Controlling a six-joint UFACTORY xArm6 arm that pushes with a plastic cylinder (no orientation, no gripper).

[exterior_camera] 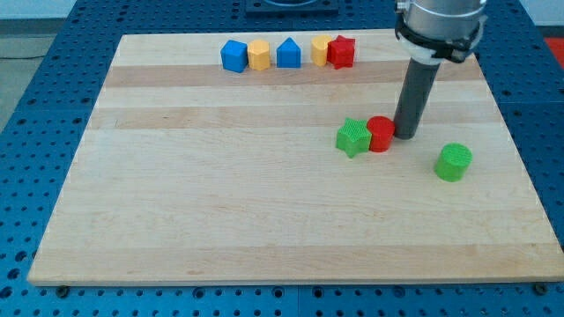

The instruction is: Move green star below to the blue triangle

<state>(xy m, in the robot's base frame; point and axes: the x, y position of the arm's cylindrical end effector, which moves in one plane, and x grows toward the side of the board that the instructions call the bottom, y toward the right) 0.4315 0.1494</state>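
Observation:
The green star lies right of the board's middle, touching a red round block on its right. My tip rests on the board just right of the red round block, touching or nearly touching it. The blue triangle-topped block stands in the row at the view's top, well above and left of the green star.
The top row also holds a blue block, a yellow block, another yellow block and a red star. A green round block lies at the right. The wooden board ends near the view's bottom.

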